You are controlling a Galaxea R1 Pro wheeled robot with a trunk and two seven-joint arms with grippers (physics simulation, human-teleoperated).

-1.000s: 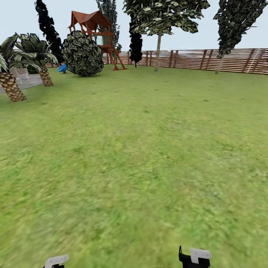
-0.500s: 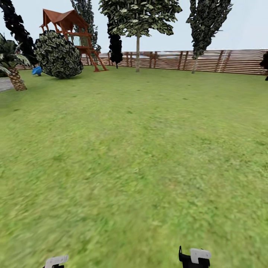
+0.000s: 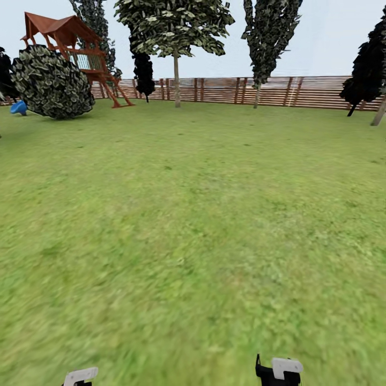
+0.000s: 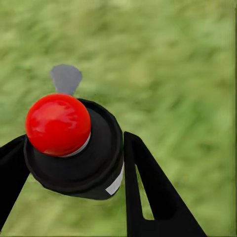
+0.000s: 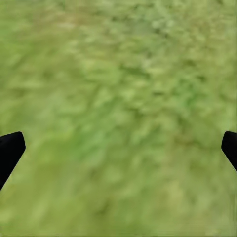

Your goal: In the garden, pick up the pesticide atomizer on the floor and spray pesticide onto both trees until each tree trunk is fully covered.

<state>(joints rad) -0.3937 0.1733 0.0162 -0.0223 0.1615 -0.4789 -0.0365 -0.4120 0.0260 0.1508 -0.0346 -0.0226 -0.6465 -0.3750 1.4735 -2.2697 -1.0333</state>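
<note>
I'm looking out over a back garden, the sort attached to a home with children. A broad grass lawn (image 3: 203, 214) runs from just in front of me to the far end, where a reddish-brown slatted wooden fence (image 3: 300, 91) closes it off. At far left stands a wooden play tower (image 3: 69, 43) with a peaked roof, a round leafy bush (image 3: 51, 83) in front of it and something small and blue (image 3: 19, 107) beside that. Two pale-trunked trees (image 3: 176, 80) stand near the fence, with dark cone-shaped trees (image 3: 143, 72) among them and at far right. Open sky (image 3: 327, 37) sits above.
</note>
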